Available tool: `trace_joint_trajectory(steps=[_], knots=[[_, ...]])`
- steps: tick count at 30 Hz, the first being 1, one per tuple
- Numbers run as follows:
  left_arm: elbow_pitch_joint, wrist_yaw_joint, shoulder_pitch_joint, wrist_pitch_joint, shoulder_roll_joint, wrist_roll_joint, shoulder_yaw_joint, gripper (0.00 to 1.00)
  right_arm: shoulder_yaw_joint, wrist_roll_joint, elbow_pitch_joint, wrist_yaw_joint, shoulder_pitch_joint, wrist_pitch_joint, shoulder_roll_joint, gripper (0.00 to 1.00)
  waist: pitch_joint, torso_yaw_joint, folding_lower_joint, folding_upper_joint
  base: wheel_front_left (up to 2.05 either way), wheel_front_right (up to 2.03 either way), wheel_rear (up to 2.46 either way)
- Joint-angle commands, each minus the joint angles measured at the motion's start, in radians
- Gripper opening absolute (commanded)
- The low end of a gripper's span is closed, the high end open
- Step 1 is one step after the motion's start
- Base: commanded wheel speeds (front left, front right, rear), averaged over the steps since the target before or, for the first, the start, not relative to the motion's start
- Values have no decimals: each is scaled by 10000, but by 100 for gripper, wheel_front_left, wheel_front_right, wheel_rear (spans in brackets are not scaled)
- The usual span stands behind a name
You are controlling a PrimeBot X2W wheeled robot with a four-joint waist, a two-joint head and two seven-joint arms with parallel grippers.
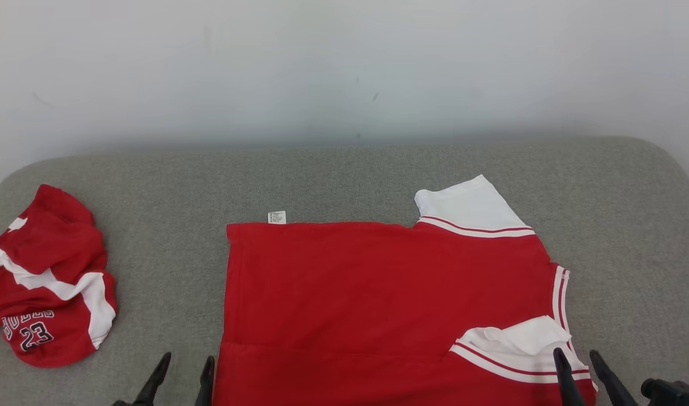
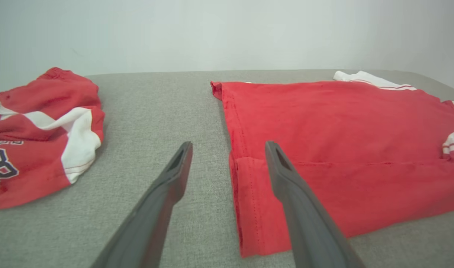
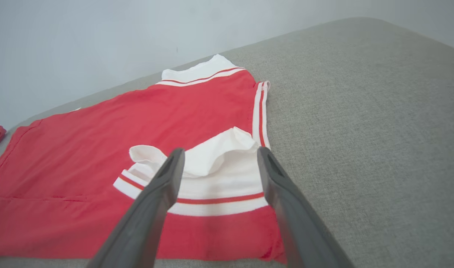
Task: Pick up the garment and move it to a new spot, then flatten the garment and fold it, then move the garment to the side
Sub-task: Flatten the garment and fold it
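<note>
Left claw [image 1: 186, 361] apart, empty, straddling the shirt's [image 1: 378, 282] near-left corner: one finger over cloth, one over bare worktop [image 1: 321, 180]. Right claw [image 1: 576, 355] apart, empty too, over the near sleeve [image 1: 519, 338]. Shirt lies mid-worktop, neck end right, near strip already lapped onto the body (crease runs straight, good). Near sleeve is tucked in but bunched. I'd press it flat first, or the lump will show through later folds. Shorts [image 1: 45, 282] lie crumpled at left, well apart, so keep clear. Next is likely the far edge: pinch low near the label [image 1: 276, 217] and at the far sleeve [image 1: 468, 206], then draw both in evenly so the fold stays parallel.
</note>
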Motion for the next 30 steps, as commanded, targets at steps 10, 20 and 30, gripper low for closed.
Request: trace_joint_trajectory(steps=[10, 20, 30], knots=[[-1717, 83, 593, -31, -825, 1362, 1550, 100, -58, -519, -224, -19, -369, -852, 815, 100, -79, 307, 1, 0, 0, 0, 0], [-1778, 53, 827, -31, -1276, 1825, 2255, 100, -723, -2310, -1382, -20, 75, -919, 1652, 100, -128, 436, 1, 0, 0, 0, 0], [-1325, 27, 152, -33, -1262, 1819, 2364, 100, -1052, -2898, -1814, -20, -10, -921, 2093, 100, 69, 277, 1, 0, 0, 0, 0]])
